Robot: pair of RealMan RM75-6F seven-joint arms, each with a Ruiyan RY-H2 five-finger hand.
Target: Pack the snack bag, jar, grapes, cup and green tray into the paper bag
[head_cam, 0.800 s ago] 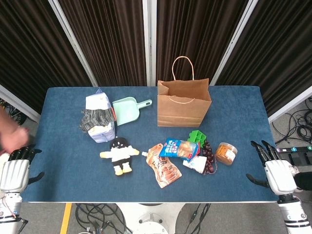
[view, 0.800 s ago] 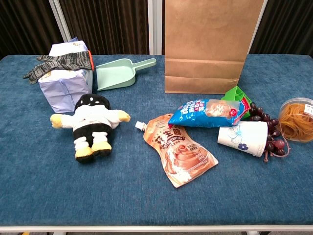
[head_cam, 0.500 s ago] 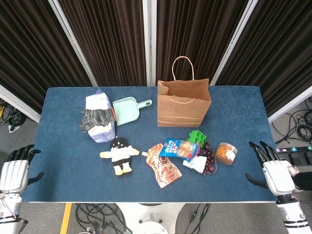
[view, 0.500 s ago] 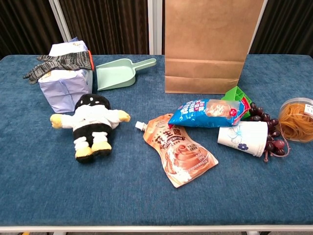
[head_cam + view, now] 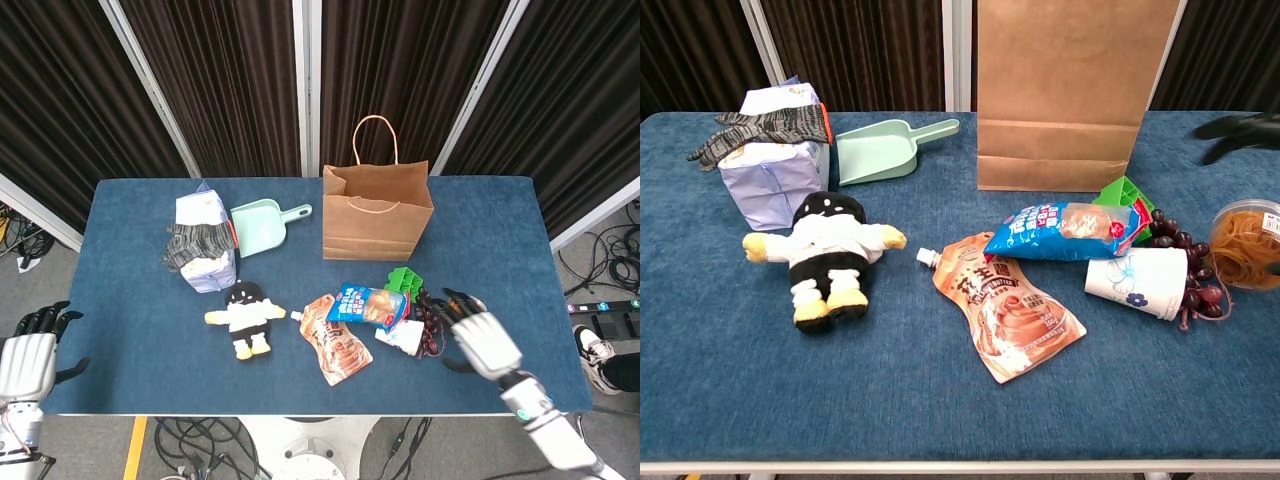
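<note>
The brown paper bag [image 5: 377, 215] stands upright and open at the back of the blue table [image 5: 130, 300]. In front of it lie the blue snack bag [image 5: 368, 303], the green tray [image 5: 403, 279], the dark grapes [image 5: 430, 322] and the tipped white cup [image 5: 400, 338]. The chest view shows the jar [image 5: 1246, 243] of orange rings at the right edge. My right hand [image 5: 482, 342] hovers over the jar with its fingers spread, holding nothing; its dark fingertips [image 5: 1238, 128] show in the chest view. Off the table's left front corner, my left hand [image 5: 26, 360] is open and holds nothing.
A brown spouted pouch [image 5: 338, 342] lies left of the cup. A plush doll [image 5: 243, 315], a mint scoop [image 5: 265, 222] and a carton with grey gloves [image 5: 203, 243] on it occupy the left half. Cables lie on the floor at the right.
My right hand has swung in from beyond the table's right edge to above the jar. The left hand has barely shifted. A person's hand seen earlier at the far left is gone.
</note>
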